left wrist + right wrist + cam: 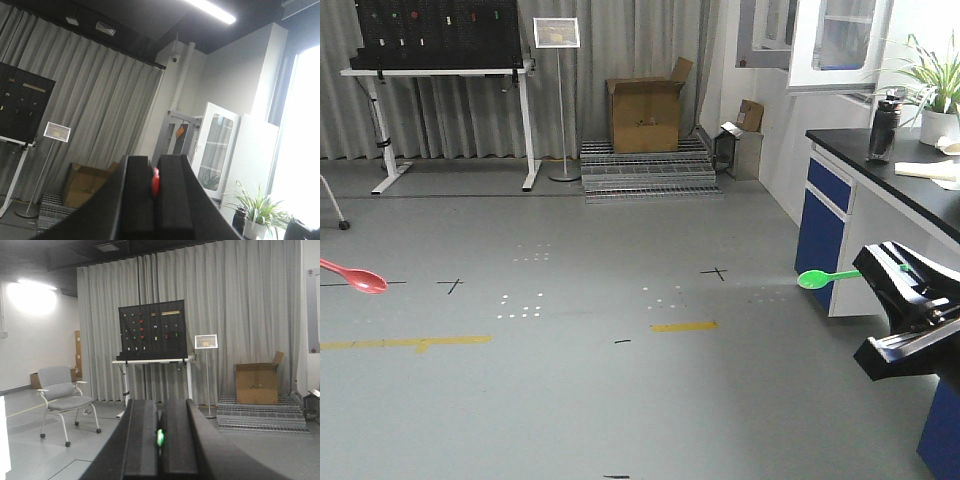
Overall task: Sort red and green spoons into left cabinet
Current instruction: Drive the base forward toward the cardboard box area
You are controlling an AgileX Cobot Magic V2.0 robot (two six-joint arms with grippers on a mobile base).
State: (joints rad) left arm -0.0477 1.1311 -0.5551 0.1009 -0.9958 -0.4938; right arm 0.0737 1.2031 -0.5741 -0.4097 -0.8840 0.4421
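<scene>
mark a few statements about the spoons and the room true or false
1. The right gripper is shut on the green spoon. True.
2. The red spoon is also in the right gripper. False: the left gripper holds it.
3. The cardboard box stands open. True.
4. The black bottle sits inside the cardboard box. False: it stands on the dark countertop.

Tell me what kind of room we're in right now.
Probably a lab or robot test room: black-topped lab bench, black pegboard on a white desk, yellow tape marks on the floor.
</scene>
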